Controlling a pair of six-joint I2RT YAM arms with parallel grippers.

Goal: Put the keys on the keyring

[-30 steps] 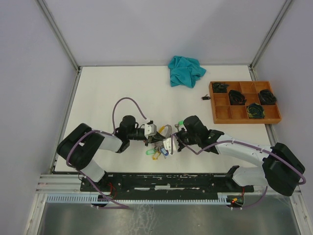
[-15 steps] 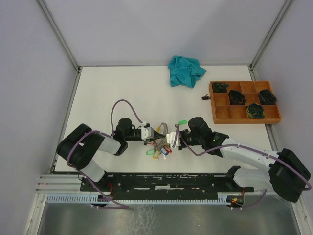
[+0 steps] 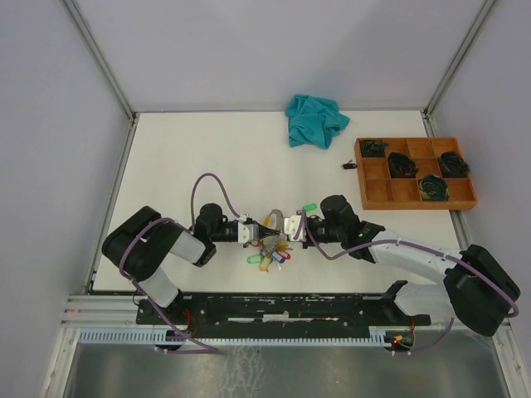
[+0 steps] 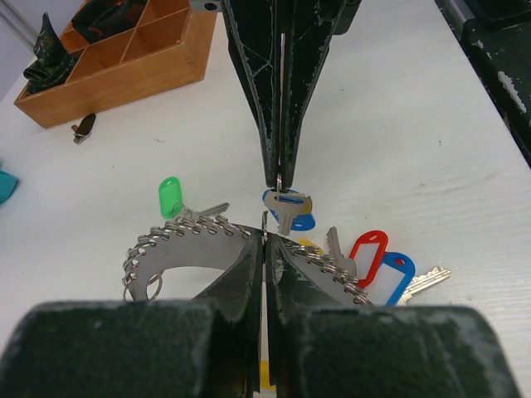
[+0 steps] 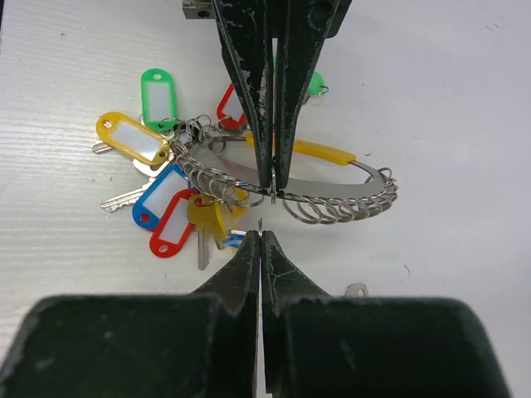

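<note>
We see the left gripper (image 5: 272,189) clamped on the keyring (image 5: 336,206), held low over the table (image 3: 182,157) between the arms; the right gripper (image 4: 280,177), likewise closed, pinches a blue-tagged key (image 4: 289,204) just beside the ring's wire. Most of the other keys (image 5: 162,195), their tags green, yellow, blue and red with white inserts, crowd one end of the ring. Well apart lie a teal cloth (image 3: 315,120) and a wooden tray (image 3: 375,174)
</note>
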